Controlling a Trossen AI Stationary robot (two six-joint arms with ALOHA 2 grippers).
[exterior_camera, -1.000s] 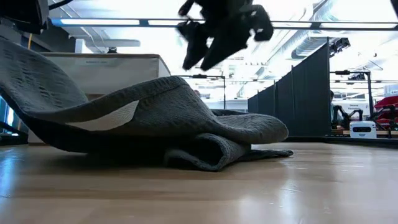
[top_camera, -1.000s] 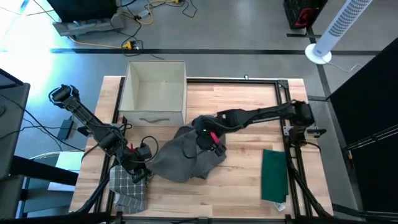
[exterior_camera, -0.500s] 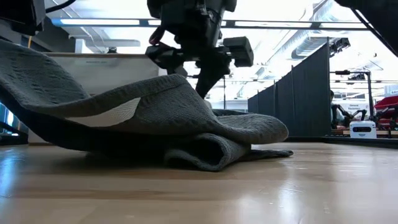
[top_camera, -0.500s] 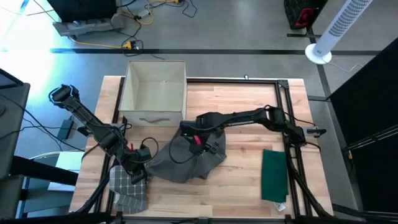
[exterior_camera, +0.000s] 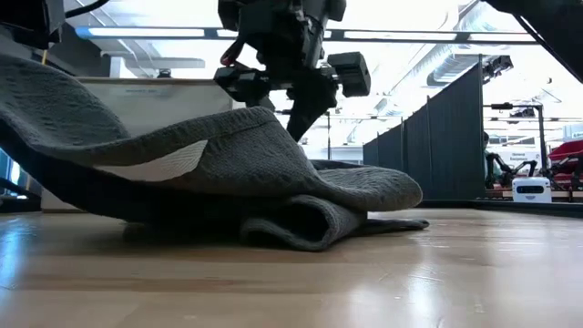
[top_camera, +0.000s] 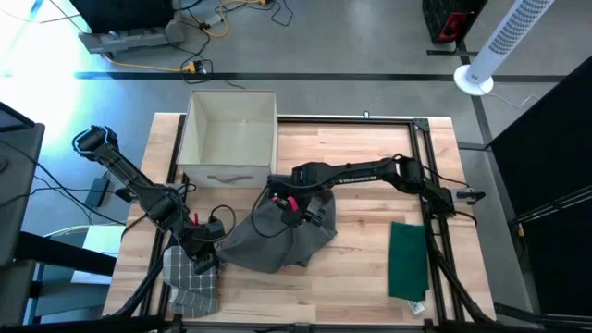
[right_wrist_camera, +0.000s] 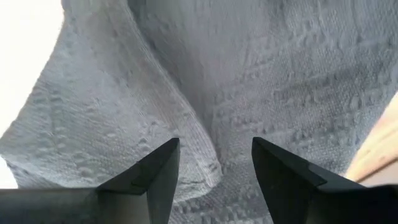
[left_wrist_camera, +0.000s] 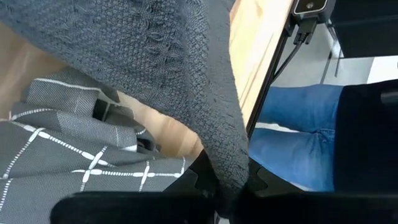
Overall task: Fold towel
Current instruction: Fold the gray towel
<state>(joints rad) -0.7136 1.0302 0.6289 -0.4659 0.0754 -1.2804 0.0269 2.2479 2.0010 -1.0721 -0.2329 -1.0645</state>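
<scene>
Locate the grey towel (top_camera: 277, 233): it lies crumpled on the wooden table (top_camera: 370, 277), in front of the open box (top_camera: 231, 139). Check the left gripper (top_camera: 205, 259) at the towel's left edge: its fingers are pressed together on the cloth, holding that corner raised beside a checked cloth (top_camera: 190, 282). Check the right gripper (right_wrist_camera: 214, 168): it sits above the towel's back edge with its fingers (right_wrist_camera: 283, 180) spread, a raised fold between them. Note the green cloth (top_camera: 408, 261) lying well apart to the right.
</scene>
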